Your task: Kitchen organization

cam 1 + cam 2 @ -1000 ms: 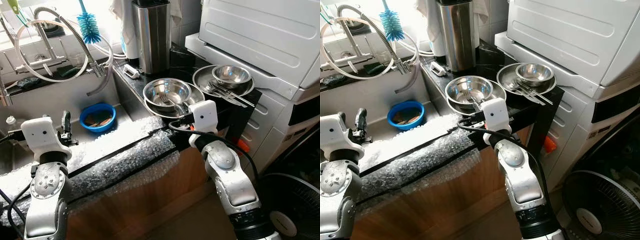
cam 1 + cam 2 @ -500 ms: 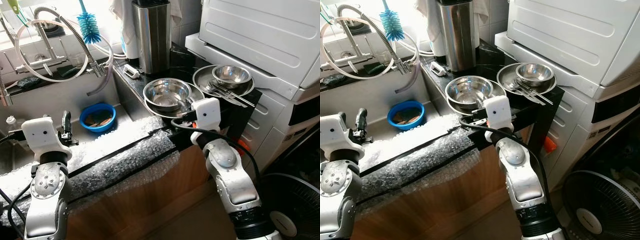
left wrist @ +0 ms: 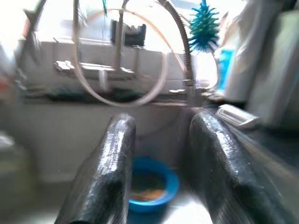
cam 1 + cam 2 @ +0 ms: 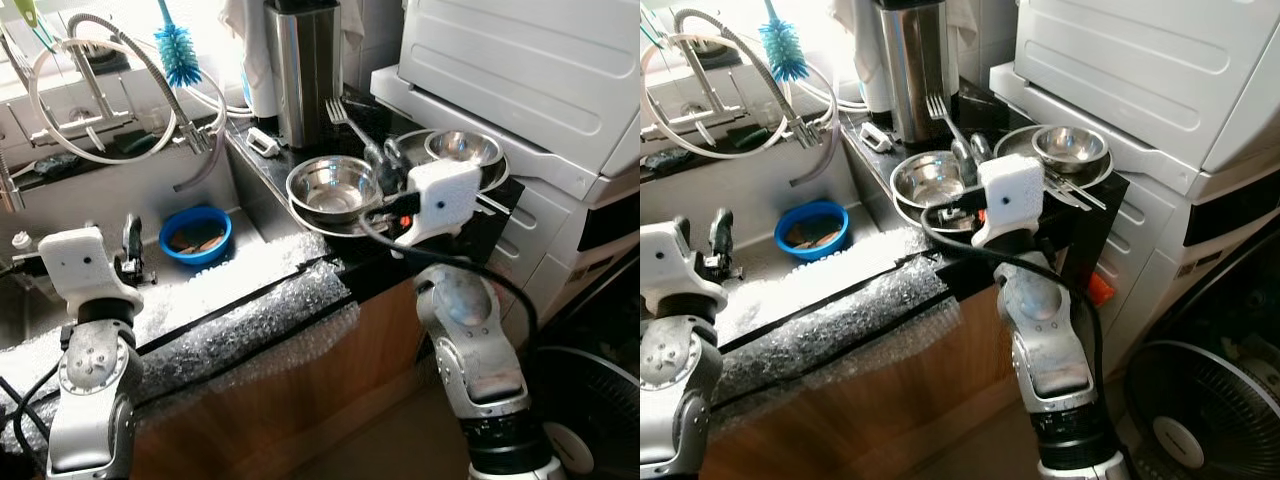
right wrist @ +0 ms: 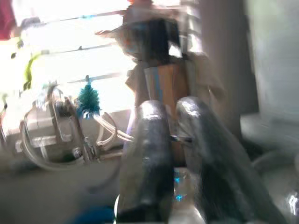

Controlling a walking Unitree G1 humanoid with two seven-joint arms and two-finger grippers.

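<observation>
No brand, label or writing could be read on anything in view; the wrist views were too blurred to resolve print.

My right gripper (image 4: pixel 378 158) was raised over the black countertop (image 4: pixel 350 118), above the right rim of the large steel bowl (image 4: pixel 334 186). Its two black fingers were pinched nearly together on the handle of a fork (image 4: pixel 348 122). The fork was plain bright metal, four tines, held tilted with the tines pointing up and to the far left, toward the tall stainless canister (image 4: pixel 302 70) at the back of the counter. The fork was clear of the bowl, touching nothing but my fingers.

To the right of the large bowl sat a steel plate (image 4: pixel 405 160) carrying a small steel bowl (image 4: pixel 462 147) and loose cutlery (image 4: pixel 492 203) on its near side. A white appliance (image 4: pixel 520 70) stood behind and to the right of these.

My left gripper (image 4: pixel 131 246) hovered over the sink (image 4: pixel 120 200), fingers spread apart with nothing between them. Beyond it in the sink lay a blue plastic bowl (image 4: pixel 195 233) holding brownish residue. A coiled spring faucet (image 4: pixel 125 65) and a teal bottle brush (image 4: pixel 178 52) stood at the far side. Bubble wrap (image 4: pixel 240 320) covered the near counter edge.
</observation>
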